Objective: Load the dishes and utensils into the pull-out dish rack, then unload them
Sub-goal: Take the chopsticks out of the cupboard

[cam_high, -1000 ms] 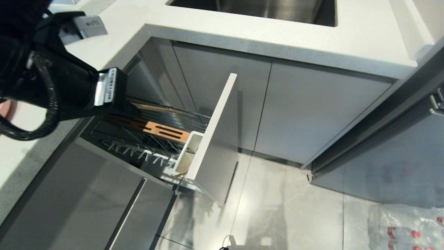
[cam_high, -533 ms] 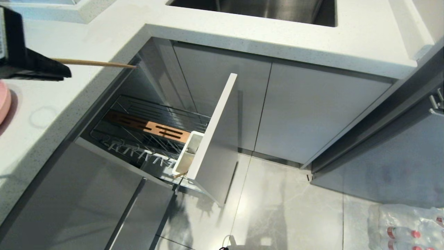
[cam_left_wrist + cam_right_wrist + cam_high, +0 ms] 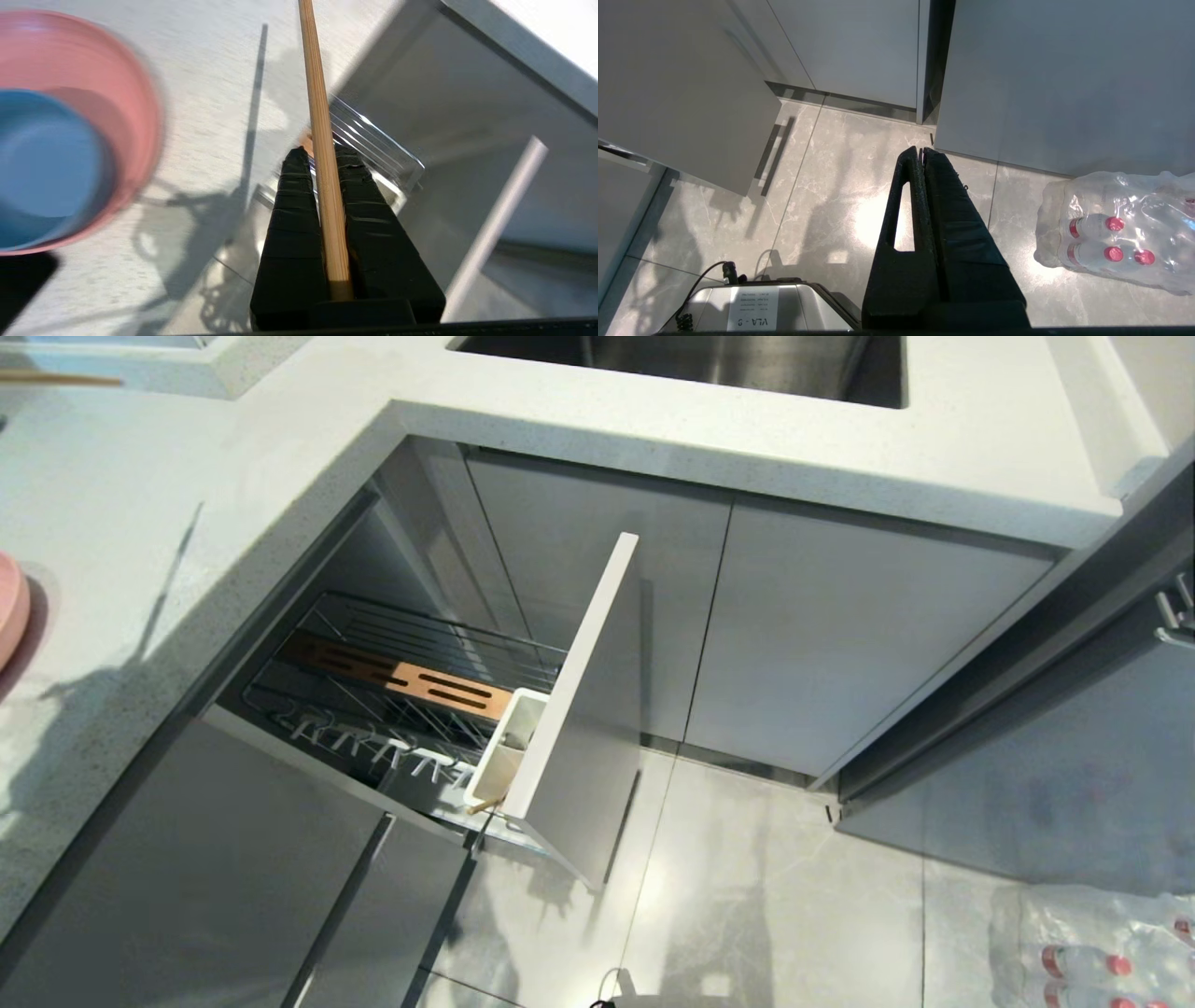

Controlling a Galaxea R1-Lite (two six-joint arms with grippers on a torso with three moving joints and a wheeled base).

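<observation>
Left gripper [image 3: 320,151]: fingers clamped on one chopstick [image 3: 322,140], which runs out past the tips; it hangs over the counter [image 3: 121,523] next to the rack opening.
Chopsticks: one in the grip, its tip also showing at the far left edge of the head view; a thin wooden end pokes out by the cutlery holder [image 3: 509,747], possibly the second stick, too small to be sure.
Plate [image 3: 135,107]: one, pink, on the counter; only its rim shows in the head view.
Bowl [image 3: 46,163]: one, blue, sitting in the plate.
Rack [image 3: 569,709]: one, pulled out, grey front panel standing clear of the cabinet; the wire basket holds one slotted wooden insert [image 3: 411,677] and one white holder against the panel.
Right gripper [image 3: 922,151]: fingers pressed together, holding nothing, pointing roughly level.
Bottles [image 3: 1111,233]: one shrink-wrapped pack on the floor; three red caps counted.
Writing: a label on the base [image 3: 752,312] reads "VLA - 8", seen upside down.
</observation>
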